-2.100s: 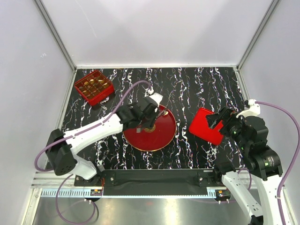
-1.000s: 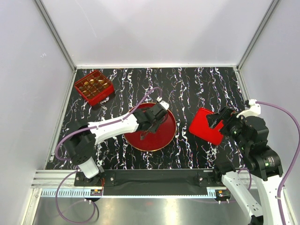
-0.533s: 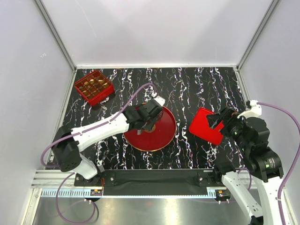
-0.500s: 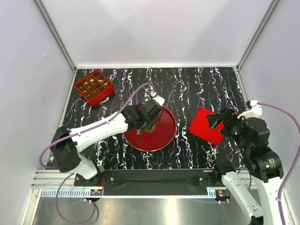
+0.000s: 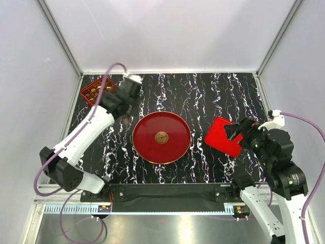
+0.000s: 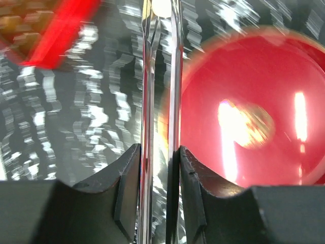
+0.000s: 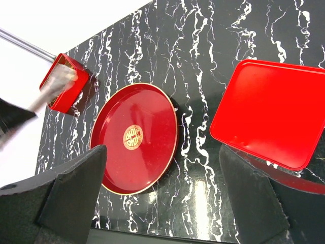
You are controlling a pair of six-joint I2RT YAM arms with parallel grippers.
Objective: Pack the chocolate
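L jaws clenched on tweezers, R jaws released & empty; chocolate sits in box just ahead-left of L jaws, tip load too blurred to tell, so a fast swing cd fling a piece onto bench.

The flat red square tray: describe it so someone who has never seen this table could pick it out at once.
On the black marbled table, find the round red plate at the centre. Right of it lies the flat red square tray: plain, rounded corners, no gold emblem, no compartments.
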